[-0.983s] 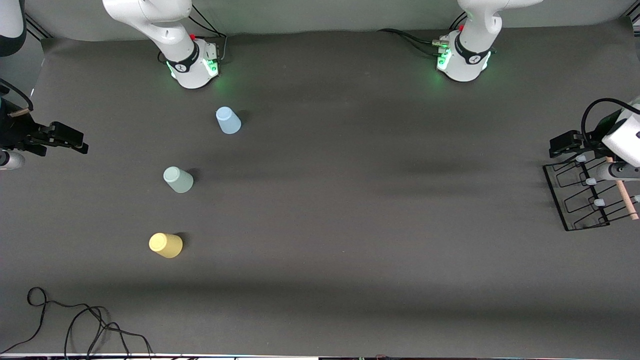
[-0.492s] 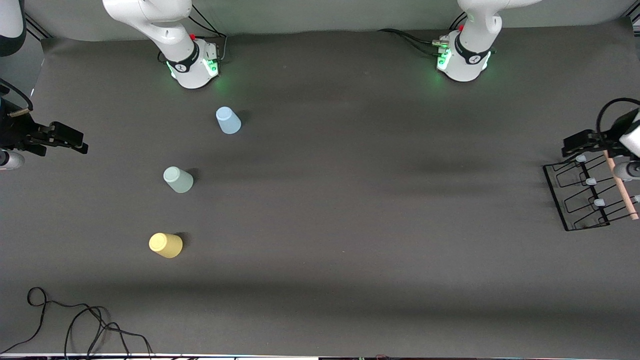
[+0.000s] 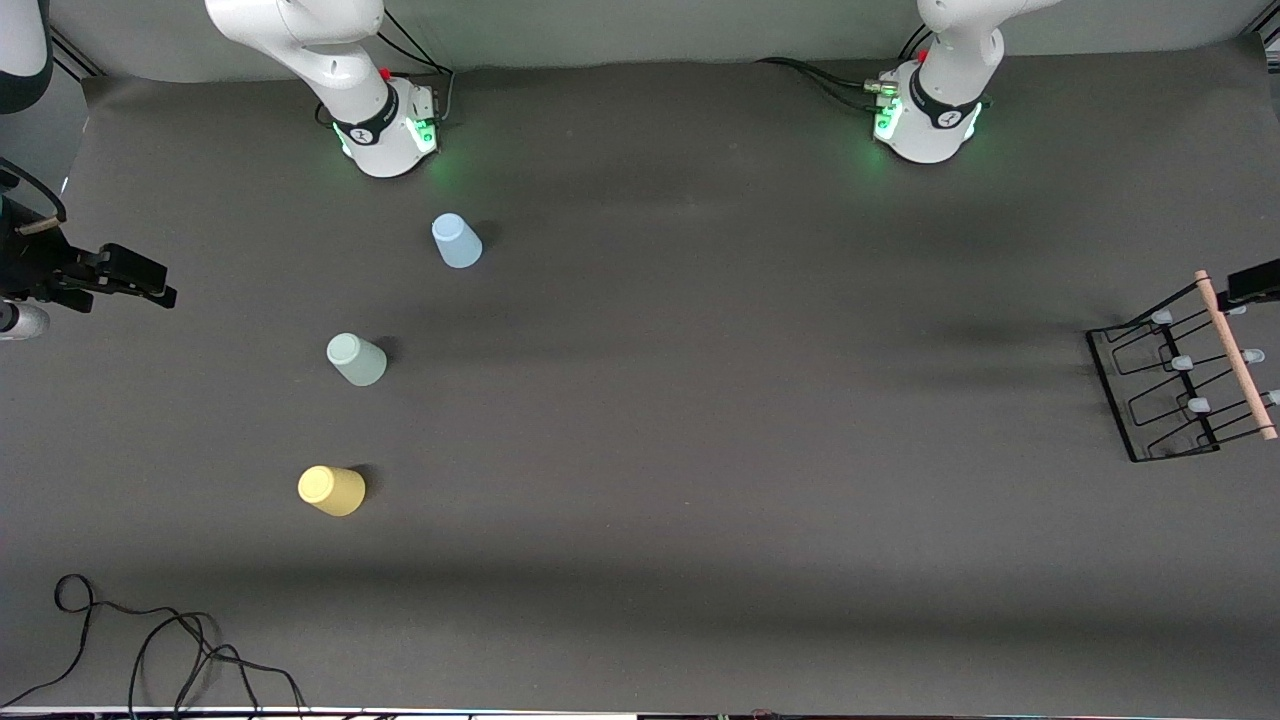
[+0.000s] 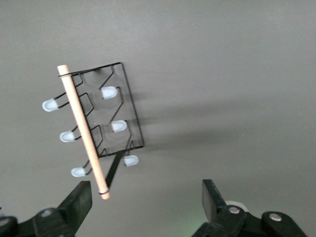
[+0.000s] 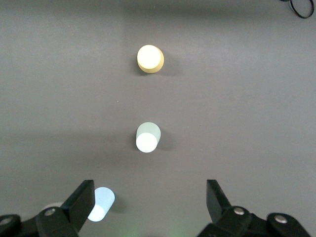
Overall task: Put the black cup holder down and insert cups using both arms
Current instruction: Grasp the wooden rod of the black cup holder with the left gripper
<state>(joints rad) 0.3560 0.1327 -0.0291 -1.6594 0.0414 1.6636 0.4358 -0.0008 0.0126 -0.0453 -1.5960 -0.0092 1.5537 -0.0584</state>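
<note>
The right gripper [image 3: 150,285] is hanging over the desk's [image 3: 700,420] edge at the right arm's end, its jaws standing wide with nothing between them. Three cups are sitting upside down in a slanted row toward that end: the yellow cup [image 3: 331,490] nearest the front camera, the pale green cup [image 3: 356,359] in the middle, the light blue cup [image 3: 456,241] farthest, close to the right arm's base [image 3: 385,125]. No readable writing is showing on any of them. The black cup holder [image 3: 1180,380] is standing at the left arm's end, its wooden handle [image 3: 1235,355] on top. The left gripper [image 4: 145,207] is hovering over the desk just beside the holder, jaws wide and empty.
</note>
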